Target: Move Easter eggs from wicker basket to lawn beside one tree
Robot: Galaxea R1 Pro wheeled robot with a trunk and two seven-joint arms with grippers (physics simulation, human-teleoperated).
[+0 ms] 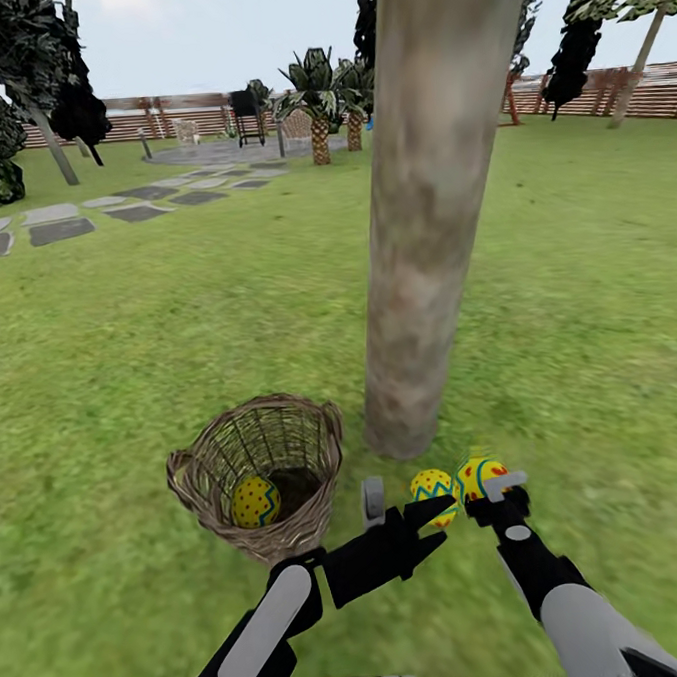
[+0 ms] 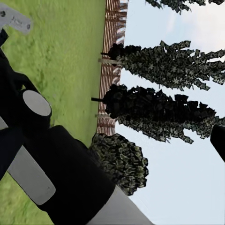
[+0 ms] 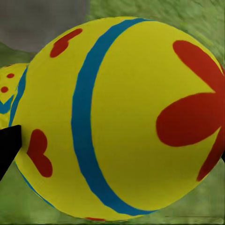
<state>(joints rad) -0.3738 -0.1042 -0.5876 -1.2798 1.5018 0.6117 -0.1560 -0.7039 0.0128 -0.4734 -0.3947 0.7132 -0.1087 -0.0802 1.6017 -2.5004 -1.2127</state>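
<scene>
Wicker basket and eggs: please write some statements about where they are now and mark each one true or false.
1. One egg lies inside the wicker basket. True.
2. The basket stands on grey paving. False: it stands on the lawn.
3. Two eggs are near the foot of the tree. True: one beside the other, the flower egg.
4. The right gripper is far from the eggs. False: it is at the flower egg.

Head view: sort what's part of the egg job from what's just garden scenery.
Job: egg in the wicker basket; wicker basket; egg on the lawn; flower-marked egg at the right gripper; tree; lawn.

Scenery: stepping stones; palms; fence; grill.
</scene>
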